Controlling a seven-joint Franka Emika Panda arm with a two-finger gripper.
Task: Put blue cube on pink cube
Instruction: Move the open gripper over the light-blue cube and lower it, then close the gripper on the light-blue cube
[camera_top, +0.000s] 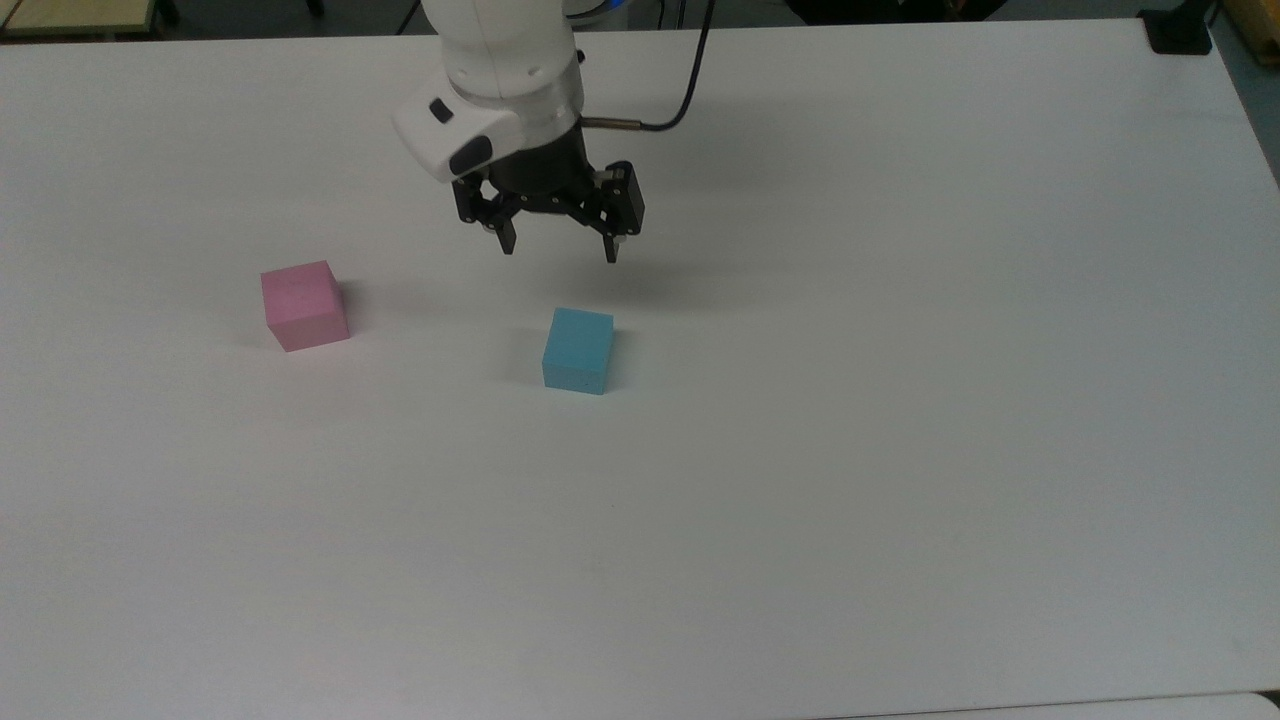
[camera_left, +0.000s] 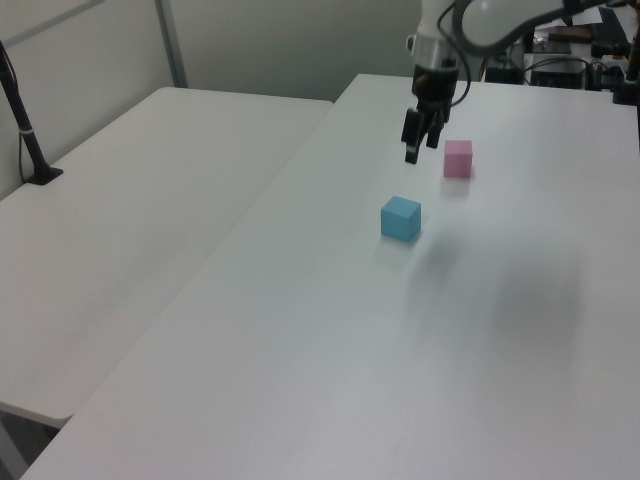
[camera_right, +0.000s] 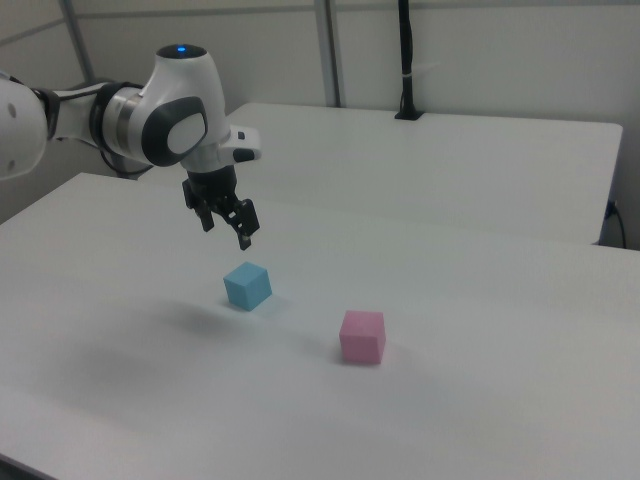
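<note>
Blue cube (camera_top: 578, 350) sits untouched on the worktop (camera_top: 900, 400), apart from the pink cube (camera_top: 304, 305); the empty pincer (camera_top: 560, 245) hovers above, spread wide. Grasping and stacking remain.

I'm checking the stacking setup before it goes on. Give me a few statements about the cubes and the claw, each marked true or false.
1. The blue cube sits on the white table. True.
2. The claw is shut on the blue cube. False: it hangs open above the table, holding nothing.
3. The pink cube touches the blue cube. False: bare table lies between them.
4. In the top view, the pink cube is left of the blue cube. True.
5. The blue cube is stacked on the pink cube. False: both rest on the table.
</note>
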